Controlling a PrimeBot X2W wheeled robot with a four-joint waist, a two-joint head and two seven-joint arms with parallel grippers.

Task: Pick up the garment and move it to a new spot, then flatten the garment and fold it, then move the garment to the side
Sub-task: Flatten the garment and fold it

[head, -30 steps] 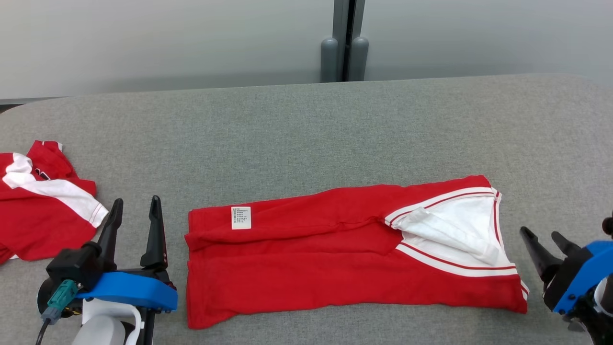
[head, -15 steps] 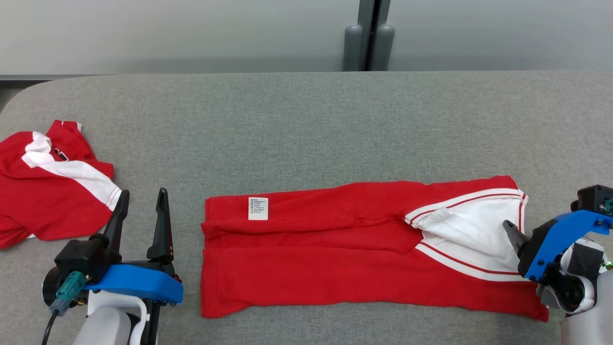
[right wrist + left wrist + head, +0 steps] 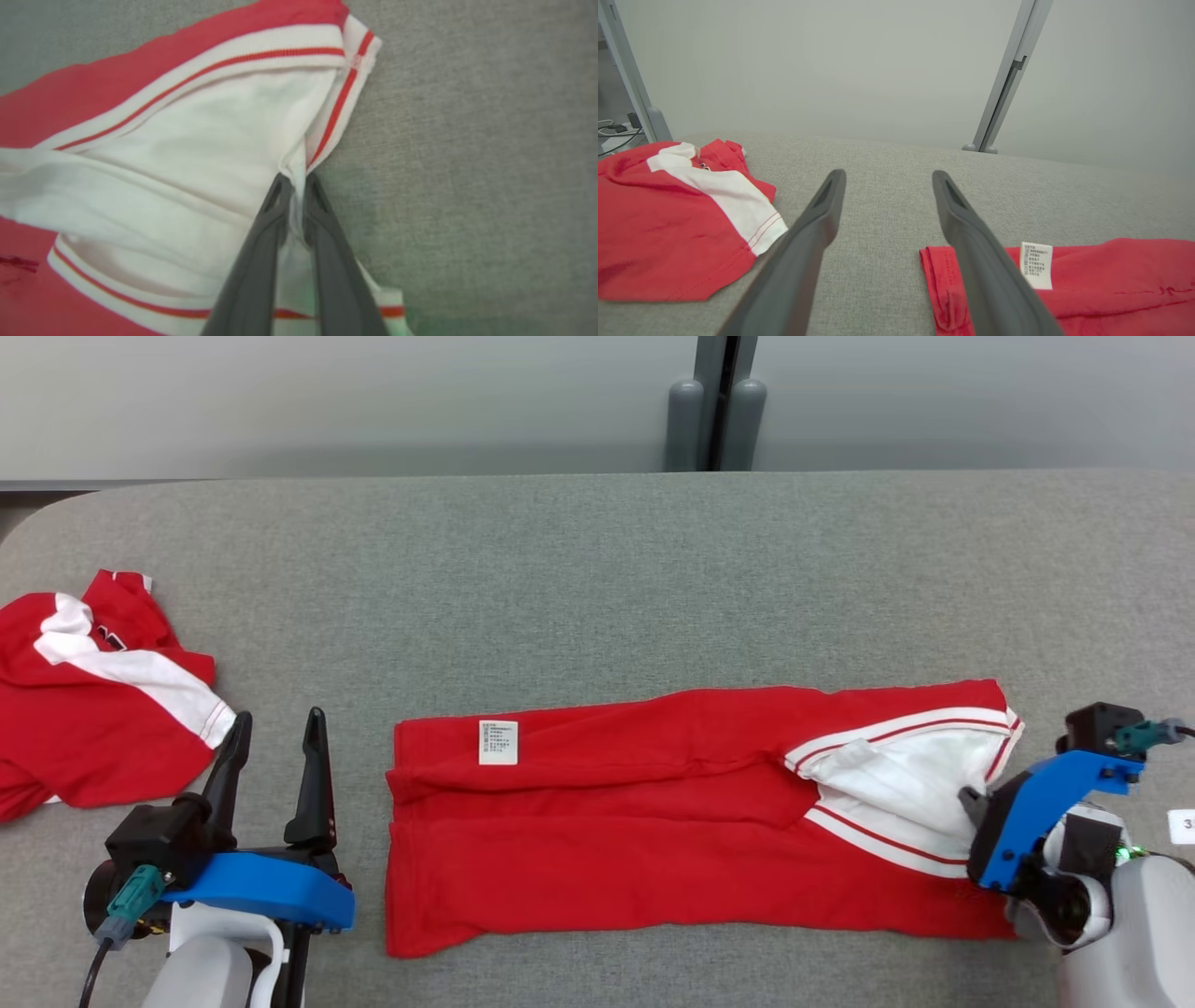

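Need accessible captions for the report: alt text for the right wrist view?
The right gripper is pinched shut on a fold of white fabric at the striped edge of the red-and-white garment. The garment lies across the left of the view on a grey fabric surface, which shows at the right.

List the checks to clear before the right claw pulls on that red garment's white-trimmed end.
1. Right claw pinching the white edge of the red garment: ok.
2. All folded layers caught in that pinch: cannot tell.
3. Left claw gripping the label end: not ok; it stands open beside that end, apart from it.
4. Garment lying flat on the grey table: ok, minor creases.
5. Second red garment out of the way at far left: ok.
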